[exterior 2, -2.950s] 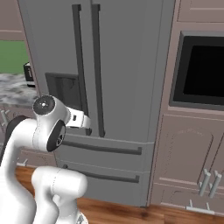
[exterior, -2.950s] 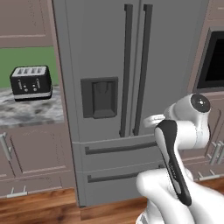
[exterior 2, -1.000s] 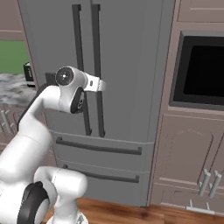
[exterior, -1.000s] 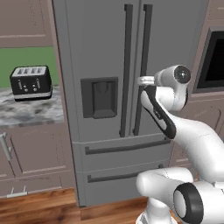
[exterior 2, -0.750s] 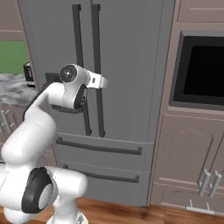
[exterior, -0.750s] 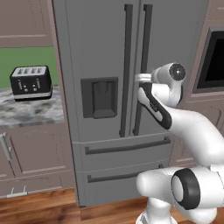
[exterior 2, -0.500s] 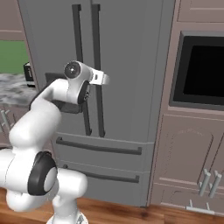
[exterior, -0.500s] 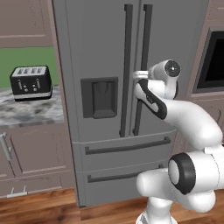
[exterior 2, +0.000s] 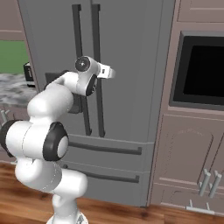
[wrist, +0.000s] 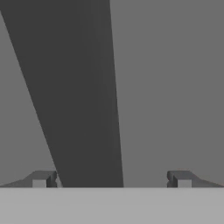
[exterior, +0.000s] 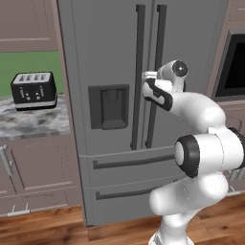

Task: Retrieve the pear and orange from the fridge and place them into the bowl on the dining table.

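Claw (wrist: 111, 179) spread wide at fridge (exterior: 115, 48) right door handle (wrist: 74, 87), holding nothing. Handle off-centre toward one fingertip: risk of glancing off on closing. Doors shut; fruit unseen.

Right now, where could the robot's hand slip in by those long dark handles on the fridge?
The open gripper has a dark handle between its fingertips, nearer one side; bare door is beside it. The two handles stand close together. Roomier: plain fridge door above the dispenser.
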